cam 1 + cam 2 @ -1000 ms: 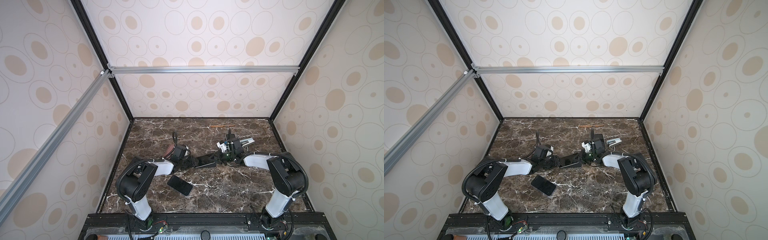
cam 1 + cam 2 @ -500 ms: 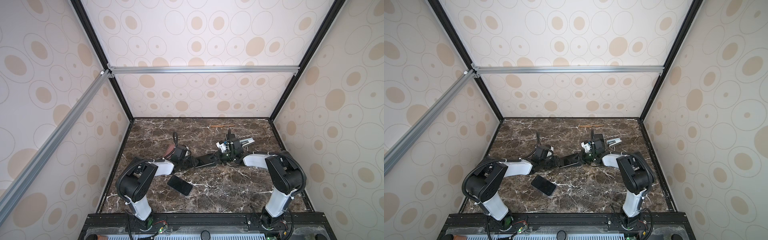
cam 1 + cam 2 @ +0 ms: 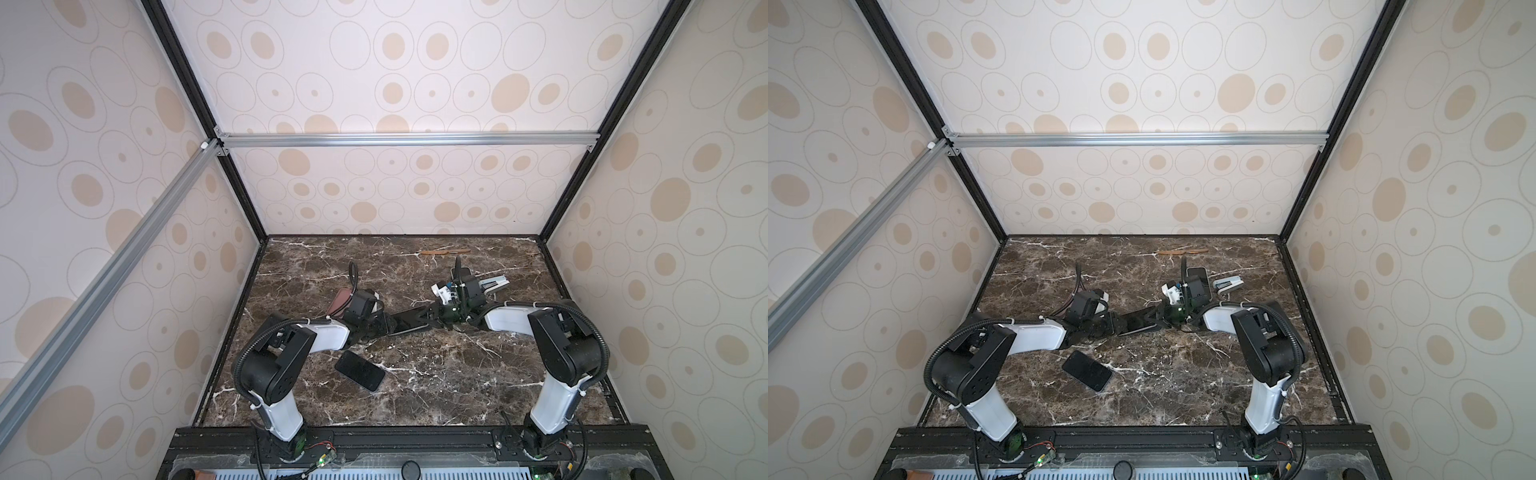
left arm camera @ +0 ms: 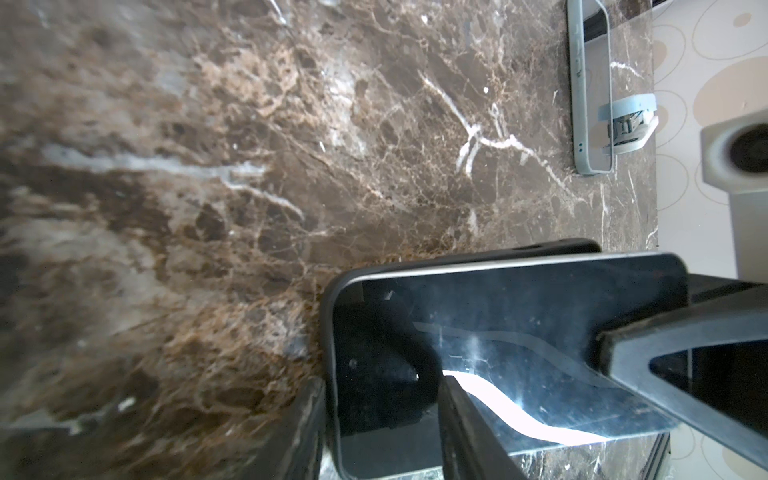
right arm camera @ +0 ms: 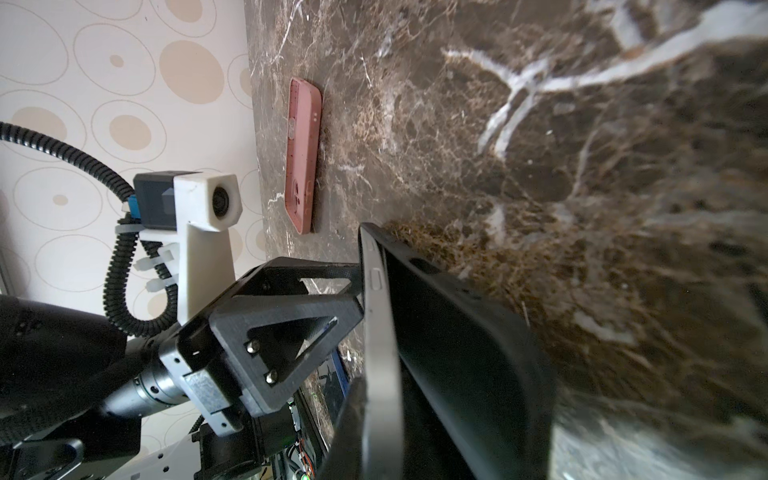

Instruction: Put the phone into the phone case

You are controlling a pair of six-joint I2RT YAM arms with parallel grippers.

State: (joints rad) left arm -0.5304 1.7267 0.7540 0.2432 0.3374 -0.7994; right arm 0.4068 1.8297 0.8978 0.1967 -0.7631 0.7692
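Observation:
A dark phone (image 3: pixel 409 322) hangs just above the marble between both grippers, its left end seated in a black phone case (image 4: pixel 540 249). In the left wrist view the glossy screen (image 4: pixel 519 316) faces the camera. My left gripper (image 3: pixel 380 326) is partly open and straddles the case's end. One finger (image 4: pixel 307 432) sits outside the end wall, the other (image 4: pixel 465 436) lies over the screen. My right gripper (image 3: pixel 432 318) is shut on the phone's other end. The right wrist view shows the phone's silver edge (image 5: pixel 378 332) in front of the case (image 5: pixel 457 332).
A second dark phone (image 3: pixel 360 370) lies flat in front of the left arm. A pink case (image 5: pixel 303 153) lies behind the left wrist. A dark phone with a pale blue edge (image 4: pixel 590 87) and a pale blue and white stapler (image 3: pixel 492 284) lie behind the right wrist. A brown stick (image 3: pixel 444 251) lies by the back wall.
The phone and case between the grippers hang much as before. Both arms have barely moved.

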